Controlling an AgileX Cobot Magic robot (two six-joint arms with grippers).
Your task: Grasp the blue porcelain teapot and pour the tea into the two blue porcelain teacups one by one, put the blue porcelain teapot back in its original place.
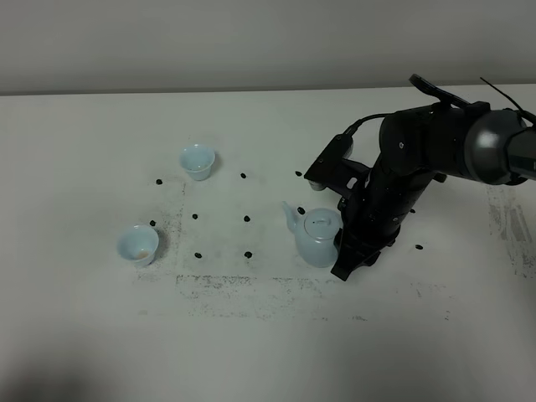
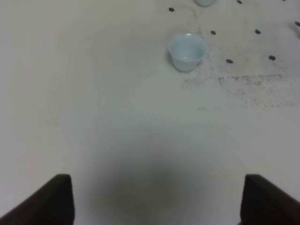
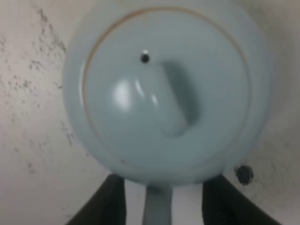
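Observation:
The blue porcelain teapot stands on the white table, spout pointing left. In the right wrist view its lid fills the frame from above. My right gripper is at the teapot's handle side. Its two black fingers stand either side of the loop handle with a gap on each side, so it is open. One blue teacup sits far left of the teapot, the other nearer and further left. My left gripper is open and empty over bare table, with the nearer cup ahead of it.
Small black dots mark a grid on the table between cups and teapot, and one dot lies next to the teapot. A scuffed grey patch runs along the front of the grid. The table's far edge meets a wall.

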